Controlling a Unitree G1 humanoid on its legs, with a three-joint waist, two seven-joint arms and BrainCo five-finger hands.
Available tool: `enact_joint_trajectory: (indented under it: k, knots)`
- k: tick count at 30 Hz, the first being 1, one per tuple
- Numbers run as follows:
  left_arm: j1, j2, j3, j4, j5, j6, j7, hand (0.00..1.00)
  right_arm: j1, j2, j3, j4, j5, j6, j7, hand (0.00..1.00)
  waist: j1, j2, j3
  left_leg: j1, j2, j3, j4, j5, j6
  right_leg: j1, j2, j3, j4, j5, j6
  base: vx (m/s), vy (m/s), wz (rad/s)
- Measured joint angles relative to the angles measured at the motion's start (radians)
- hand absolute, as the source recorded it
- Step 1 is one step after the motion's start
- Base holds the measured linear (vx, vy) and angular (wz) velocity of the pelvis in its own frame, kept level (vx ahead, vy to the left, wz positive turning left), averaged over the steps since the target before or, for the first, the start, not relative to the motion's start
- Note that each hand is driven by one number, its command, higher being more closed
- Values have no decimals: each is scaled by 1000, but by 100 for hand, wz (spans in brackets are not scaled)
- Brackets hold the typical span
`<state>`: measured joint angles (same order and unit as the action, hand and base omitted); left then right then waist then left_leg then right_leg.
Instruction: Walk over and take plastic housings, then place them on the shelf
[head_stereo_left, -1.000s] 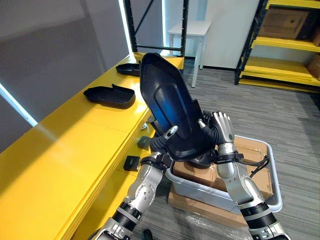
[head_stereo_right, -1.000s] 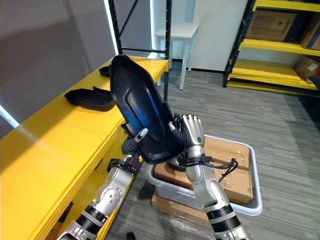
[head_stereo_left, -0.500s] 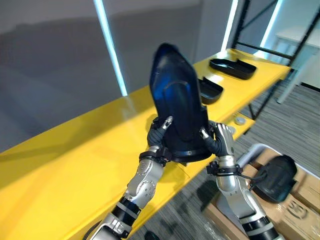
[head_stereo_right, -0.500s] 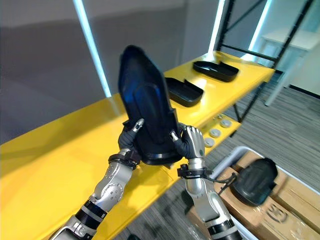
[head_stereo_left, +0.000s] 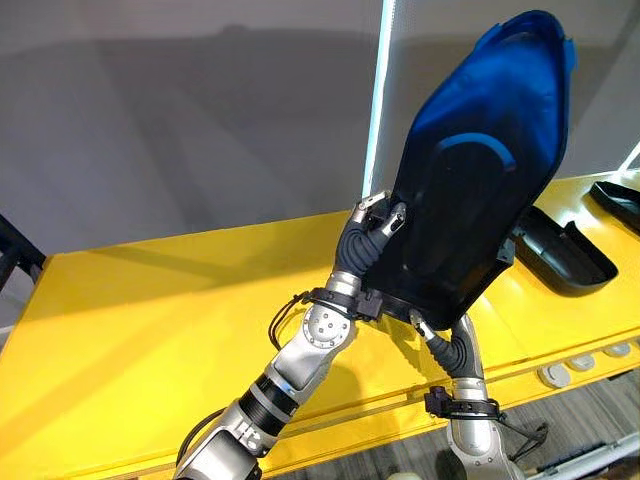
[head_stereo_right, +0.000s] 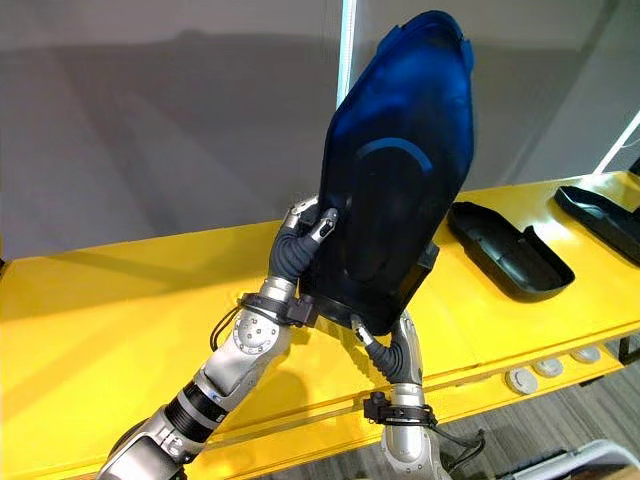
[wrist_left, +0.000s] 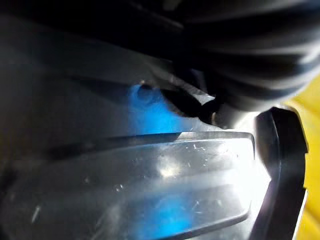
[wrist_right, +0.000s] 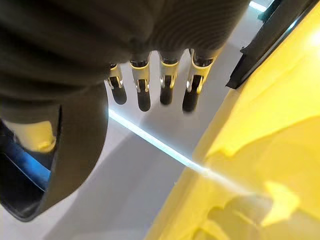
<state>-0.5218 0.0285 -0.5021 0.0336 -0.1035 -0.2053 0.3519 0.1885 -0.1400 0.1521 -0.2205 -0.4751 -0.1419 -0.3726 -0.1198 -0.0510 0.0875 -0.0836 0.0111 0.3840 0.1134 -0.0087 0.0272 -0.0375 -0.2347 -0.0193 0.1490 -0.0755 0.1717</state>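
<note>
Two hands held one large dark plastic housing (head_stereo_left: 470, 190) upright over the yellow shelf (head_stereo_left: 150, 320), its narrow end up and leaning toward the robot's right, with a blue sheen across the upper part. The left hand (head_stereo_left: 365, 235) was clamped on the housing's left edge, fingers curled over the rim. Its wrist view looked straight onto the housing's glossy surface from very close. The right hand (head_stereo_left: 447, 348) sat beneath the housing's lower edge. In its own wrist view its fingers (wrist_right: 144, 90) were stretched out side by side and wrapped around nothing, with the housing's dark edge (wrist_right: 20, 200) beside the palm. The hand propped the load rather than gripped it. The lower edge did not touch the shelf.

Two more black housings lay flat on the same shelf toward the robot's right. The nearer black housing (head_stereo_right: 508, 250) was just beside the held one, close enough that the left eye view had them overlapping. The farther black housing (head_stereo_right: 605, 210) lay near the shelf's end. Several round discs (head_stereo_right: 545, 368) sat in a row on the lower ledge at the shelf's front, below the nearer lying housing. Behind the shelf rose a grey wall (head_stereo_left: 180, 120) with a bright vertical light strip (head_stereo_left: 377, 110), its lower part hidden behind the left hand and the raised housing.
</note>
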Motion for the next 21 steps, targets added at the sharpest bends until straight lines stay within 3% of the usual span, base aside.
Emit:
enact_joint_trajectory:
  k: [1,4,6,7,10,12,13,18,21]
  knots:
    - [23,-11,17,-6,57,1,1,100,-1,10,-3,0,24,-10,1,0,1,0,0,3,47,-3,6,2,-22,40,47,-17,-73,36,-26,86,-289,-11]
    - [58,-29,44,-18,116,2,7,100,1,17,-26,-1,62,-37,7,0,-4,8,6,-1,91,-36,22,9,-43,76,92,-53,-109,48,-39,45,-200,16]
    - [79,-59,81,-20,149,7,28,100,-7,6,-53,-3,116,-65,33,0,-5,37,22,-8,118,-69,33,20,-58,75,121,-80,-87,48,-42,-25,-129,28]
    - [85,-63,94,-23,153,10,38,100,-13,6,-57,-4,130,-69,39,0,-6,45,24,-16,124,-77,40,24,-65,65,126,-80,-74,45,-47,-72,-104,13]
    - [109,-63,181,-48,180,26,83,100,-42,19,-123,-51,284,-86,94,0,-1,48,30,-24,104,-170,-28,78,-136,0,125,-79,-41,20,-114,-112,-73,7]
    - [139,-66,233,-60,189,37,116,100,-54,32,-193,-86,396,-112,124,0,-5,58,39,-16,118,-152,60,-2,-100,2,128,-72,-64,33,-127,-70,-32,-15]
    - [151,-74,258,-56,208,52,134,100,-38,39,-233,-130,468,-123,139,0,-12,71,38,28,123,-134,7,-16,-112,11,141,-68,-75,47,-117,3,-11,-22]
    - [160,-79,321,-35,229,85,171,100,28,104,-289,-266,589,-186,163,0,-37,63,34,102,92,-83,-166,67,-99,10,136,-33,-131,97,-102,-28,53,-25]
    - [159,-86,325,16,228,112,170,100,60,119,-284,-269,618,-186,172,0,-37,63,33,132,84,-64,-200,82,-94,18,137,-18,-135,102,-97,15,40,-17]
